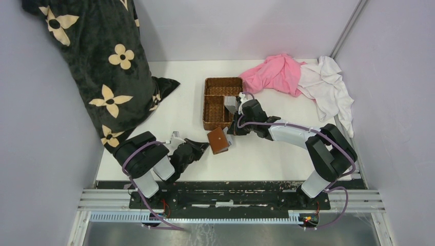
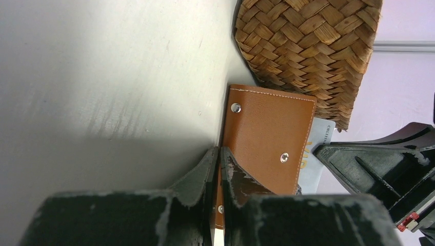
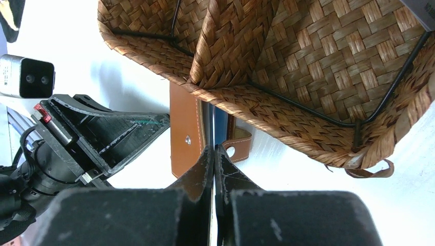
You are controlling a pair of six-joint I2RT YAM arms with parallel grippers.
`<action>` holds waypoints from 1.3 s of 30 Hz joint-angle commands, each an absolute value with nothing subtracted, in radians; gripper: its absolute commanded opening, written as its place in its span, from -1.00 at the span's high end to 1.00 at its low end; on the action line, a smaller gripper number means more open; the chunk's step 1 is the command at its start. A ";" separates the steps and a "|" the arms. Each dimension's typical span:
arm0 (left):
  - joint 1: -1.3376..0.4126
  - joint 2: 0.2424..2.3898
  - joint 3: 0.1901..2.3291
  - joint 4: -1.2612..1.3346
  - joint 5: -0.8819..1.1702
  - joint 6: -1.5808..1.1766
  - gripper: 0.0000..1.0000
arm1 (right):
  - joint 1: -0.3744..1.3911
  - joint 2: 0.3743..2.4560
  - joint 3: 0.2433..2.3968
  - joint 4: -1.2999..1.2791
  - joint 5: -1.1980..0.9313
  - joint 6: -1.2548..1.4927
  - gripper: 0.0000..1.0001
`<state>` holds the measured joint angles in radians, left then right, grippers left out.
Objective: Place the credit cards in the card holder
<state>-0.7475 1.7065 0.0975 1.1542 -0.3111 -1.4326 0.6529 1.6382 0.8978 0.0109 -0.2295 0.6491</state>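
Card holder [image 1: 218, 140]: on edge, just beside wicker basket [image 2: 308, 46] | left gripper [image 2: 219, 154]: pinching its flap | right gripper [image 3: 213, 148]: pressed onto credit card [image 2: 319, 148], edge-on, parallel to holder's faces, apparently entering between them.

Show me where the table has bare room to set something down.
Free: the white strip between the floral blanket and the wicker basket; the wide patch right of the card holder, between the right arm and the near table edge. Crowded: the basket's near corner, where the left gripper and right gripper meet at the card holder and credit card.
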 commanded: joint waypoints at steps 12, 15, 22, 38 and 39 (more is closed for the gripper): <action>-0.747 1.826 0.117 1.083 -0.200 -1.315 0.75 | 0.671 1.580 0.907 0.080 -0.243 0.681 0.98; -0.747 1.867 0.128 1.119 -0.163 -1.307 0.80 | 0.682 1.565 0.900 0.081 -0.232 0.688 0.98; -0.747 1.987 0.147 1.260 -0.075 -1.302 0.87 | 0.729 1.541 0.899 0.056 -0.186 0.682 0.98; -0.748 2.115 0.127 1.475 0.002 -1.285 0.86 | 0.812 1.585 0.839 0.071 -0.057 0.661 0.98; -0.749 2.114 0.116 1.481 -0.001 -1.285 0.85 | 0.819 1.586 0.837 0.068 -0.043 0.656 0.98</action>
<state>-0.7444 2.0487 0.1772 1.5398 -0.0196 -1.3876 0.7948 1.5719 0.8528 0.0433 -0.1184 0.6754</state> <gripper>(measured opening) 0.070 0.014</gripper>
